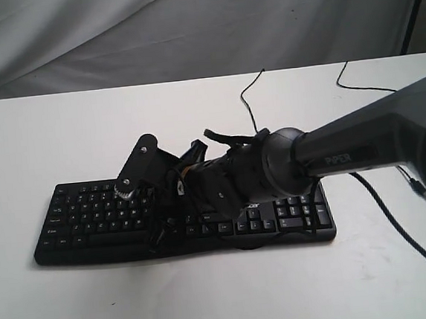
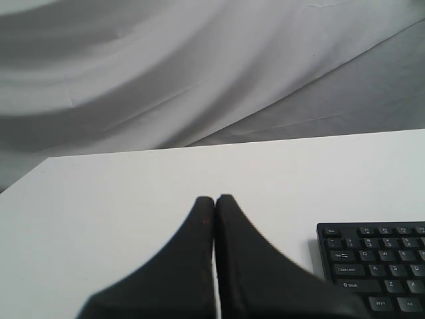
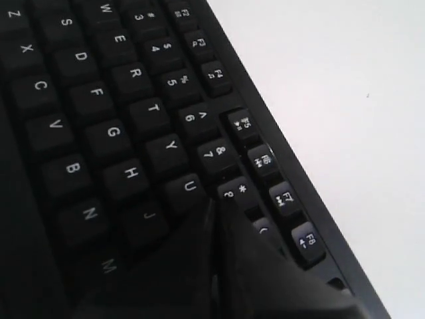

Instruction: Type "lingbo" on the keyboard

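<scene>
A black keyboard (image 1: 91, 215) is laid flat on a white table (image 1: 46, 129), roughly at its middle, with the number pad at the right end in the exterior view. A thin black cable (image 1: 249, 100) is run from the keyboard's rear towards the far edge of the table. A grey cloth (image 1: 112, 34) is hung behind the table.

The right arm (image 1: 346, 148), dark grey and marked "PIPER", is stretched in from the right side and across the number pad, so that its wrist is held above the middle of the keyboard. Much of the letter block's right half is hidden beneath it.

In the right wrist view, the right gripper (image 3: 216, 206) is seen with its two black fingers pressed together and nothing held between them. The joined tips are pointed down at the keys, just beside the U key (image 3: 190, 187) and the 8 key (image 3: 234, 191), with the J key (image 3: 149, 216) close by. The key directly under the tips is covered. Whether it is touched cannot be told.

In the left wrist view, the left gripper (image 2: 214, 199) is likewise closed and empty, with its fingers meeting along a thin seam. It is held over bare table, off the keyboard's left end, apart from the Esc corner.
</scene>
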Tool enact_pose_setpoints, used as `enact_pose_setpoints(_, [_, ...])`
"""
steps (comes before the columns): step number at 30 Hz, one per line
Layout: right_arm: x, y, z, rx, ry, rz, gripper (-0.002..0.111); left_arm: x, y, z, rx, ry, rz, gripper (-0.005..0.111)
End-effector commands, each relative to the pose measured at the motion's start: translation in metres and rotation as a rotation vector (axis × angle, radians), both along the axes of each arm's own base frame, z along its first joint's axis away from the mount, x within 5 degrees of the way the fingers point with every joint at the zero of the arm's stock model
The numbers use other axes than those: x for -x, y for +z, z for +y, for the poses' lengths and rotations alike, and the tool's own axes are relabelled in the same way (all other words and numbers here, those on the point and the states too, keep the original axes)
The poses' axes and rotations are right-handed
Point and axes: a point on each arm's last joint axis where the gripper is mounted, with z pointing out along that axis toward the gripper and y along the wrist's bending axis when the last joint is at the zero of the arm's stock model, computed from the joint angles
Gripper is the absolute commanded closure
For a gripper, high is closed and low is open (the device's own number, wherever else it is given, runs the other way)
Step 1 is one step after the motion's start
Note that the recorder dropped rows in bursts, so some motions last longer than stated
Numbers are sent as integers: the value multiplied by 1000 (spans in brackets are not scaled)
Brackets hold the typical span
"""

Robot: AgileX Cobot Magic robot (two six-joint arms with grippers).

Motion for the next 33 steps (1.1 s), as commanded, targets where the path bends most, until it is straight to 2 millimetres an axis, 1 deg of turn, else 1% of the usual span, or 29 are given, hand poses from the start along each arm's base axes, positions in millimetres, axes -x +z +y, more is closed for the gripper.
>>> enact_pose_setpoints(1, [-3, 3, -1, 2, 4, -18, 108, 0, -2, 0, 4, -4, 4, 106])
enact_pose_setpoints(5, [-3, 4, -1, -1, 4, -22, 108, 0, -2, 0, 4, -4, 4, 106])
enact_pose_setpoints(10, [-1, 24, -1, -13, 8, -41, 108, 0, -2, 0, 4, -4, 4, 106])
enact_pose_setpoints(12, [3, 32, 2, -5, 25, -37, 108, 0, -2, 0, 4, -4, 4, 106])
enact_pose_setpoints(16, [12, 40, 12, 4, 59, -23, 108, 0, -2, 0, 4, -4, 4, 106])
enact_pose_setpoints(23, [23, 32, 27, 8, 98, -8, 108, 0, -2, 0, 4, -4, 4, 106])
enact_pose_setpoints(30, [22, 19, 29, 10, 98, -4, 108, 0, -2, 0, 4, -4, 4, 106])
enact_pose_setpoints(33, [21, 18, 30, 8, 97, -8, 108, 0, -2, 0, 4, -4, 4, 106])
